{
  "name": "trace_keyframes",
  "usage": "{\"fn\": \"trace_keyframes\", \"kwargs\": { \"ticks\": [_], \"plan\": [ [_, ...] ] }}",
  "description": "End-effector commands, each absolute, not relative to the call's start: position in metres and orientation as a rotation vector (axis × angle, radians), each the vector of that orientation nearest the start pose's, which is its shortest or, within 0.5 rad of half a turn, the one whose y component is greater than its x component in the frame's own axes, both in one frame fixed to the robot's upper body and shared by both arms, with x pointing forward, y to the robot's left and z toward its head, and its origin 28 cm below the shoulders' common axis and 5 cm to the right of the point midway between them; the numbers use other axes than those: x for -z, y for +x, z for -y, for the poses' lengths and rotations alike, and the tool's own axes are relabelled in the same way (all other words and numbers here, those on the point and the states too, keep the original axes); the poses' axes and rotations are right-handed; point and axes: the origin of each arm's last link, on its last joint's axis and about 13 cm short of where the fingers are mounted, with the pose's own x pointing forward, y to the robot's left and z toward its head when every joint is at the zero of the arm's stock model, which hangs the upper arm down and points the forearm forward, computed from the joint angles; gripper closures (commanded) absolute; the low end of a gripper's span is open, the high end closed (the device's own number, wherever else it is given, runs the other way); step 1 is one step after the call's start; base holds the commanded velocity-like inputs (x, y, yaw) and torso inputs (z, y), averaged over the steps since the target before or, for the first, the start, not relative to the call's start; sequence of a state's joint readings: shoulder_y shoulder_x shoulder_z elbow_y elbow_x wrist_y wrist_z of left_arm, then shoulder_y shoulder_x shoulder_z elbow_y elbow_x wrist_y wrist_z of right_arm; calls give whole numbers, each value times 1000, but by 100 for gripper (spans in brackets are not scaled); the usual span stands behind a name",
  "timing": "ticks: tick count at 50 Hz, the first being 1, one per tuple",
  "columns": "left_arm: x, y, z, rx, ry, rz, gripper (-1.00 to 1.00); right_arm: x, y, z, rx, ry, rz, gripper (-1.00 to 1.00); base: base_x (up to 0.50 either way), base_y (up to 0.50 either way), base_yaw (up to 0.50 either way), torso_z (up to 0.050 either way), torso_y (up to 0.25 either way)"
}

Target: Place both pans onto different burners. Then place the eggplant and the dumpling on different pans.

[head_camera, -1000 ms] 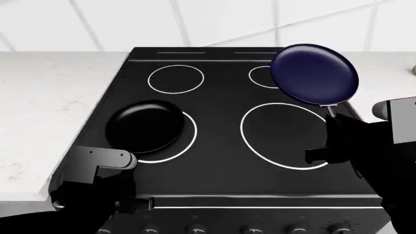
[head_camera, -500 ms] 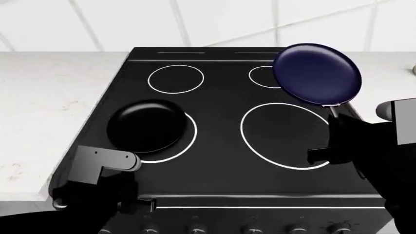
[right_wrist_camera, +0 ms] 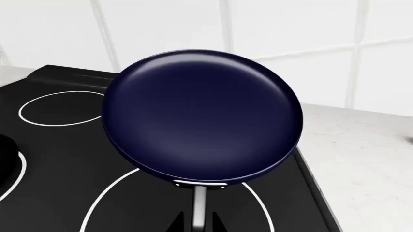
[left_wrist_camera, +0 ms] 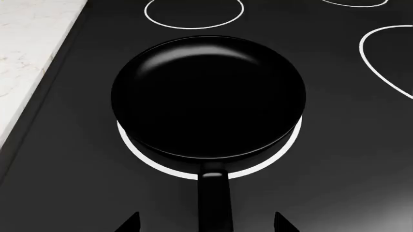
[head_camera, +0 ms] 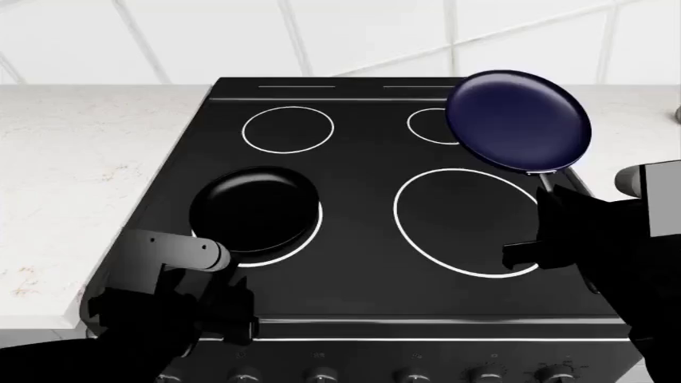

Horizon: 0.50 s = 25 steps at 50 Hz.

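Sliding glossy black round pan (head_camera: 255,209) further onto near-left white-ringed burner (left_wrist_camera: 284,153), left fingers (left_wrist_camera: 205,224) spread around its handle; holding navy pan (head_camera: 518,121) aloft by handle, right fingers' (right_wrist_camera: 197,226) closure unclear.

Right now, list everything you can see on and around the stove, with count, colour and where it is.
black pan: one, glossy black, on the near left large burner ring, slightly off centre.
navy pan: one, dark blue, held in the air above the stove's far right corner.
large burner rings: two, white outlines, near left and near right.
small rings: two, white, far left and far right, the right one partly hidden.
cooktop: one, black glass.
counter: white speckled, either side.
wall tiles: white, behind.
knobs: a dark row along the stove front.
left pincer: black, open astride the black pan's handle.
right pincer: black, shut on the navy pan's handle.
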State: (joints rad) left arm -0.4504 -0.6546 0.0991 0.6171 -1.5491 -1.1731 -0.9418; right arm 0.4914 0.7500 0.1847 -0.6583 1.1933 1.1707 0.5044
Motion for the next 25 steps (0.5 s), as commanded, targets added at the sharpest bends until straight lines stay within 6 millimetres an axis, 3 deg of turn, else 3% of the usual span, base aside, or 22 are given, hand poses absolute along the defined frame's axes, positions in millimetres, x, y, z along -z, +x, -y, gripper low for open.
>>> {"fn": "trace_keyframes", "kwargs": {
  "ticks": [1,15,25],
  "plan": [
    [-185,189,-239,135,30,-419,-100,-228,206,188,-14,-124,-58,100,0,0,0,0,0],
    [-233,196,-247,114,-11,-243,-100,-218,199,184,-75,-156,-165,100,0,0,0,0,1],
    [-249,196,-252,99,-28,-179,-100,-206,197,182,-99,-170,-219,100,0,0,0,1,2]
  ]
}}
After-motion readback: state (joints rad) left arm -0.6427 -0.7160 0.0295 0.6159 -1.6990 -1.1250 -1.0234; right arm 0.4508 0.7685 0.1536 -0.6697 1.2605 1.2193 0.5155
